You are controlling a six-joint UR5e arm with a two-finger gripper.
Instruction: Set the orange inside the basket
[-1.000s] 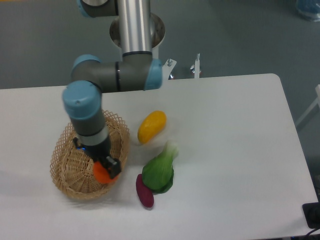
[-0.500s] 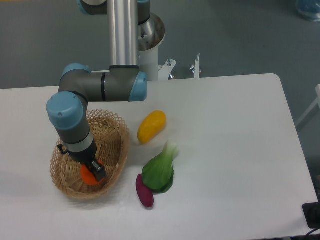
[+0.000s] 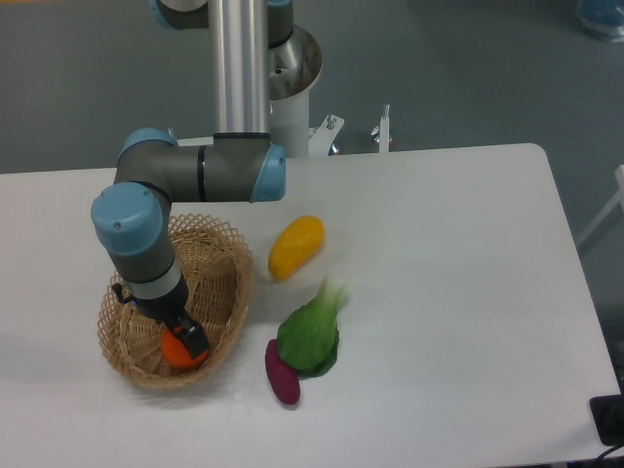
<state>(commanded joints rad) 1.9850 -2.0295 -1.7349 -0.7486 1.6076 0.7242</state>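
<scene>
One orange sits low inside the basket, near its front wall, directly under the claw. Claw fingers overlap the fruit's upper right side; they stand apart and have let go of it. Part of the orange is covered by the claw. Basket holds nothing else visible. On the table, right of the basket: a yellow mango, a green leafy vegetable and a purple vegetable touching it.
</scene>
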